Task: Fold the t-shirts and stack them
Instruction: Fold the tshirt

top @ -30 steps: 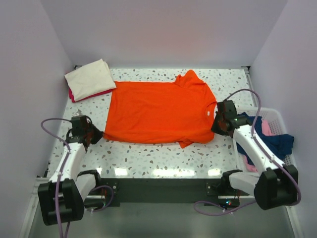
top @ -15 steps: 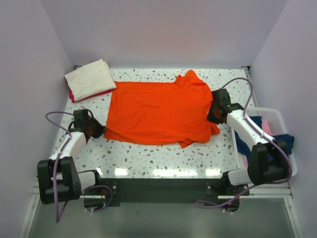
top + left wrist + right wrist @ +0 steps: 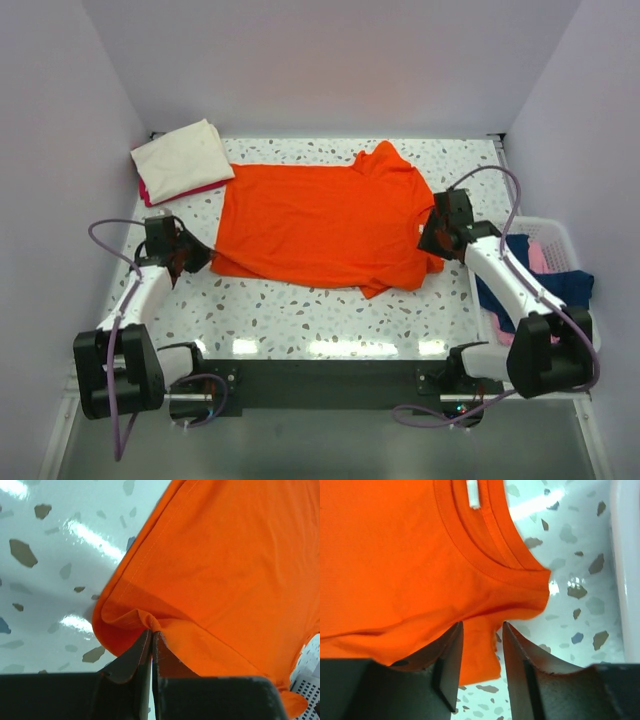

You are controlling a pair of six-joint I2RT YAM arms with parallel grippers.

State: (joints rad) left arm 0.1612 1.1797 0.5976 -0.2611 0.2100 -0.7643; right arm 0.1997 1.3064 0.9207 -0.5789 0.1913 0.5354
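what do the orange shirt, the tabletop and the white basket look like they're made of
Orange shirt: soft matte knit, probably cotton jersey, given the ribbed collar and stitched hem.
Tabletop: glossy white speckled surface, terrazzo or a laminate imitating it; it shows glare.
White basket: likely moulded plastic, with a smooth rim and a perforated wall.

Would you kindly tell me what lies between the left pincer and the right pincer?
The orange t-shirt, spread flat, fills that stretch, left pincer at its hem, right pincer by its collar; the top view shows it.
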